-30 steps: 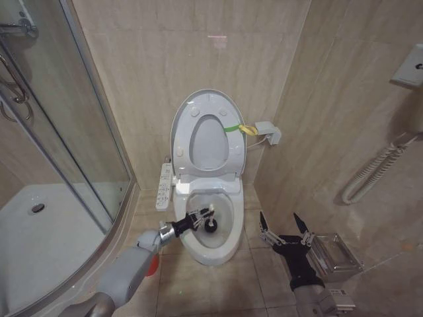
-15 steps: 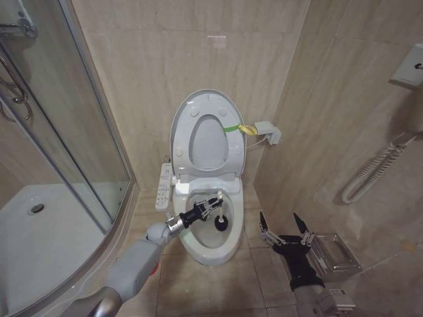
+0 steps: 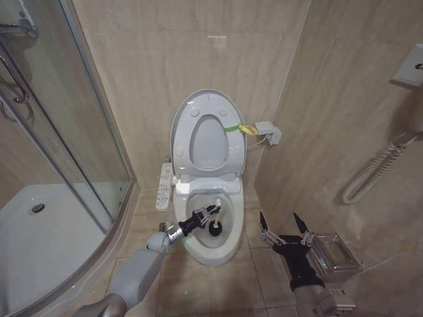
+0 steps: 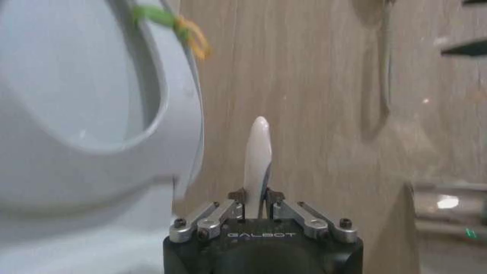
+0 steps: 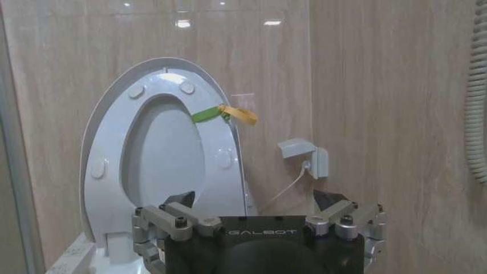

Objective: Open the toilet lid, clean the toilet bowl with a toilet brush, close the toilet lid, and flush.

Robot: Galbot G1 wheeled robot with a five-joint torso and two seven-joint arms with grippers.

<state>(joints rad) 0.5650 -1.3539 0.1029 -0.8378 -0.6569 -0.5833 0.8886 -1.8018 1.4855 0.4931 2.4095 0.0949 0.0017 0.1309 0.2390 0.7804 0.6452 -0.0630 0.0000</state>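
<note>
- Step in hand, as judged: the scrubbing stage. The lid was already up, and closing and flushing were not yet done.
- Left of centre, head view: the left gripper (image 3: 210,215) reached in from the lower left of the frame, over the near rim of the toilet bowl (image 3: 227,246), and was clamped on the toilet brush (image 3: 215,218).
- Left wrist view: the fingertips (image 4: 237,197) pinched the white handle low down, and the handle's rounded end (image 4: 259,128) rose at mid-frame above them. Grip looked firm and centred.
- Centre, head view: the brush's dark round head (image 3: 215,229) sat inside the bowl near the middle, just below the gripper. Whether the bristles touched the ceramic could not be told.
- Brush appearance: slim white stick, dark bristle ball, pale tip.
- Upper centre: the toilet lid (image 3: 198,102) stood upright against the tiled wall, the seat ring (image 3: 207,165) raised with it. A yellow-green strap (image 3: 239,128) hung from its right edge.
- Bowl: white, glossy, elongated, with a button panel (image 3: 163,186) to its left.
- Next move, as judged: sweeping the head round the inner wall, keeping the handle clear of the raised seat.
- Lower right: the right gripper (image 3: 285,226) was idle beside the bowl, fingers spread, holding nothing.
</note>
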